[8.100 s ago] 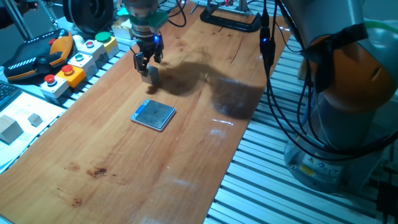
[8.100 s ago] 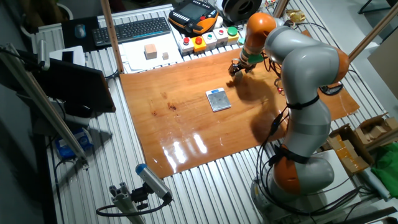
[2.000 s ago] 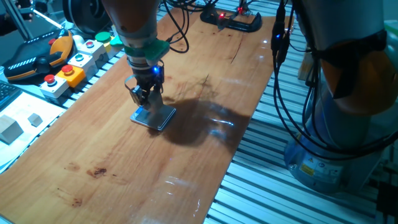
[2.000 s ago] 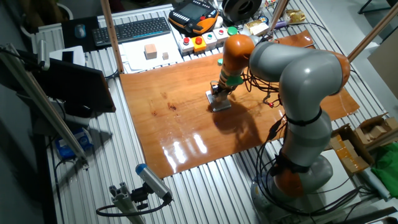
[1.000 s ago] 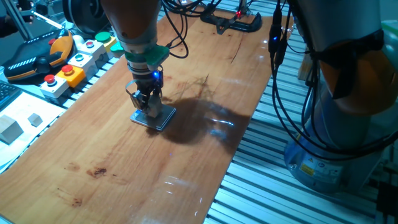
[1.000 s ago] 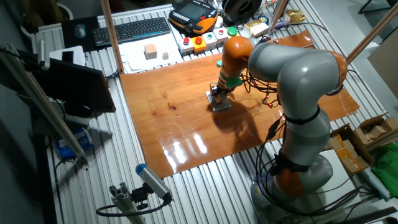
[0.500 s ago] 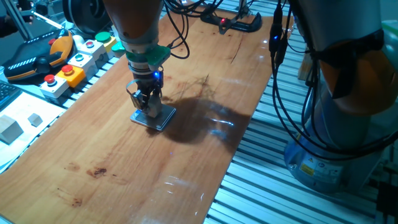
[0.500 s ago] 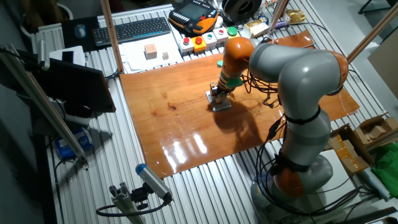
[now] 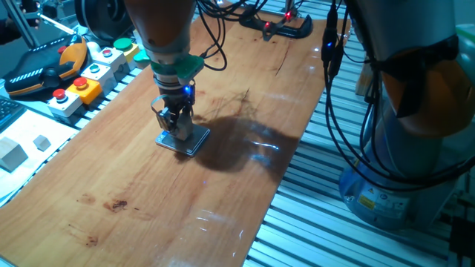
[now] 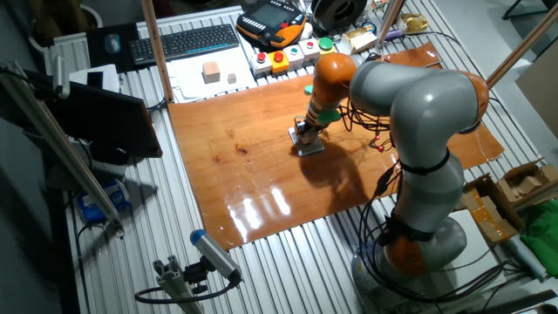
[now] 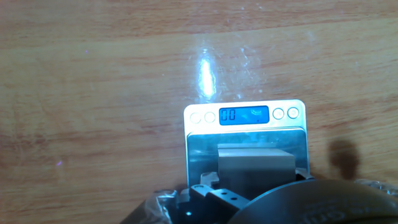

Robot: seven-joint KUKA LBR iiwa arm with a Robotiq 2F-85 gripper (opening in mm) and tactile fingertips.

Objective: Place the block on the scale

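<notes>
Hand view: the block (image 11: 256,163) sits over the shiny plate of the scale (image 11: 202,154), right below the blue display, which reads zeros. Whether the block actually rests on the plate or hangs just above it, can't tell. Dark pincer hardware fills the bottom edge; the fingertips show at either side of the block.

One fixed view: pincer (image 9: 177,130) points straight down onto the scale (image 9: 194,142), fingers narrow, closed around the block, which is visible between and below them. A blue light glows on the wrist above, under a green collar. The scale lies flat on the wooden table (image 9: 223,89), about mid-width, nearer the side with the button boxes (image 9: 89,70). Off the table's left edge sit two pale wooden blocks (image 9: 10,154) and an orange-black pendant (image 9: 44,65). A black clamp (image 9: 278,28) lies at the far end of the table.

The other fixed view: the arm (image 10: 410,113) bends over from the right, pincer (image 10: 304,134) down on the scale (image 10: 307,146); the block is too small to make out. A keyboard (image 10: 186,42) and a brown cube (image 10: 210,71) lie beyond the table (image 10: 253,183), well apart from the scale.
</notes>
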